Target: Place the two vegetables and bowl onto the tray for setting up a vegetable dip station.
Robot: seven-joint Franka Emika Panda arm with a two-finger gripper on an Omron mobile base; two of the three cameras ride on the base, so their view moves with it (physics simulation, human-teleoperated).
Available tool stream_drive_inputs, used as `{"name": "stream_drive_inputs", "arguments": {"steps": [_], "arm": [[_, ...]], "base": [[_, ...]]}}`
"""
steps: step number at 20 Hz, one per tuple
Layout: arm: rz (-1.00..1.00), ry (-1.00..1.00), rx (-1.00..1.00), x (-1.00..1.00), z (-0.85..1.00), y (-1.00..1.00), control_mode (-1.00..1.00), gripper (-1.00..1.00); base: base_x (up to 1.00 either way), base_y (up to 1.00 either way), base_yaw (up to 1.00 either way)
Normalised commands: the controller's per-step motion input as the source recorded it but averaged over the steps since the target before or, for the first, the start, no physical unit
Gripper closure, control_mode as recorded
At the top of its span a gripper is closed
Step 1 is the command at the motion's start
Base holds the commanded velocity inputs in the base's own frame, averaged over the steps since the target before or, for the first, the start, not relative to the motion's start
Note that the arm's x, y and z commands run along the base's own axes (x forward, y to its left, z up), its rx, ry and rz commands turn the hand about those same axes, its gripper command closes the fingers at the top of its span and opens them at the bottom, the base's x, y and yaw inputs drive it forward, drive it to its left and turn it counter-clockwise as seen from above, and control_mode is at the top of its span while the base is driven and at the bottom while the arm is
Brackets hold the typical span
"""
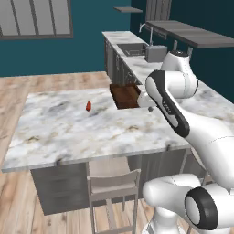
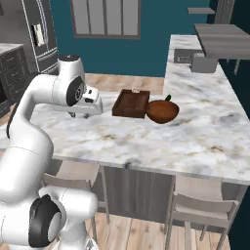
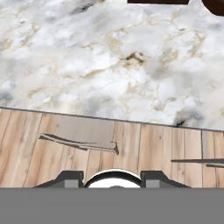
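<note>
Sitting on the marble island counter (image 1: pixel 68 123), the tray (image 2: pixel 131 104) looks bare inside in both base views; nothing of the task is on it yet, by my read. The bowl (image 2: pixel 163 111) stands just beside the tray's right end in the right base view, touching or nearly touching, can't tell which. A small dark green tip (image 2: pixel 168 97) pokes up behind the bowl, likely the cucumber, mostly hidden. The carrot-like stick (image 1: pixel 88 106) lies alone on the counter, well apart from the tray on its other side in the left base view.

The gripper (image 2: pixel 83 113) hangs over the counter on the carrot side of the tray, with nothing seen in it. Its fingers are apart; the hand view shows a wide gap between them at its bottom edge.

Step in hand, as a judgement: going for the first pick, probably the carrot as the nearest. To do it well: come straight down over the stick, fingers across its slim width, close low near the counter, lift clear of the tray's raised rim before setting down.

Hard to make out: the arm covers the tray's near end in the left base view, bowl too. The hand view cuts tray and bowl at its top edge.
</note>
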Motion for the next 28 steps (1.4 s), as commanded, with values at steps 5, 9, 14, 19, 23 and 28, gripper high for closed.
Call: {"name": "stream_drive_inputs", "arguments": {"steps": [5, 9, 14, 19, 23, 28], "arm": [[0.00, 0.00, 0.00, 0.00, 0.00, 0.00, 1.00, -1.00], [0.00, 0.00, 0.00, 0.00, 0.00, 0.00, 1.00, -1.00], [0.00, 0.00, 0.00, 0.00, 0.00, 0.00, 1.00, -1.00], [0.00, 0.00, 0.00, 0.00, 0.00, 0.00, 1.00, -1.00], [0.00, 0.00, 0.00, 0.00, 0.00, 0.00, 1.00, -1.00], [0.00, 0.00, 0.00, 0.00, 0.00, 0.00, 1.00, -1.00]], "base": [[-0.09, 0.00, 0.02], [-0.32, 0.08, 0.06], [-0.31, 0.37, 0.00], [-0.10, 0.59, -0.07], [-0.01, 0.65, -0.06], [0.00, 0.68, -0.02]]}}
